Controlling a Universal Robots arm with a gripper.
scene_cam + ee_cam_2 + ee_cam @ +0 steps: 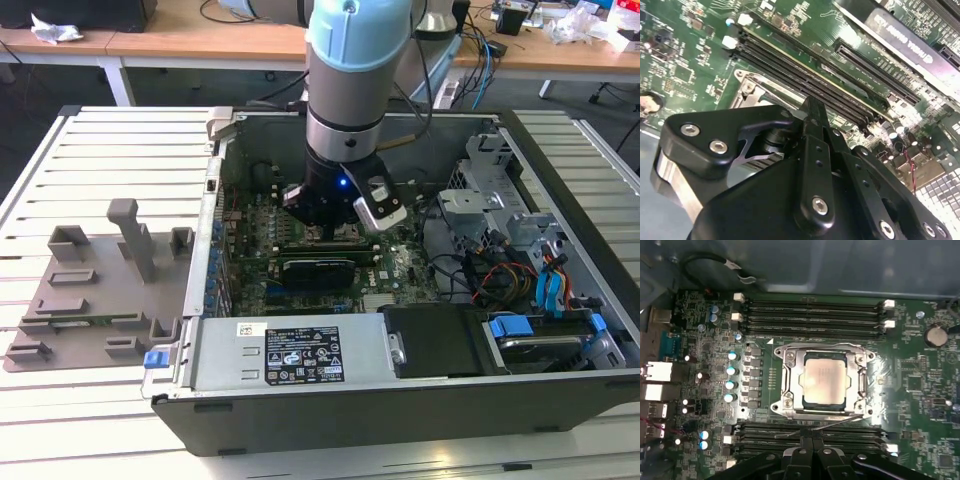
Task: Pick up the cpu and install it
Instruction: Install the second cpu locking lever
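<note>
White slatted table [120,150] is seen under an open computer case [400,400], with wooden desks behind it in the exterior view. A grey fixture [90,290] is set on the table at the exterior view's left of the case. The arm [350,90] is lowered into the case, over the green motherboard [920,375]. The cpu [824,378] is seen in the first wrist view seated flat in the metal socket frame [786,377], between two banks of black memory slots [810,317]. The tool [812,457] is held just above the board, beside the socket, with nothing gripped; its fingers [812,125] are brought together, almost no gap being left between them. A black card [910,45] is mounted beyond the slots in the second wrist view. A labelled metal box [290,350] is placed along the near wall of the case.
</note>
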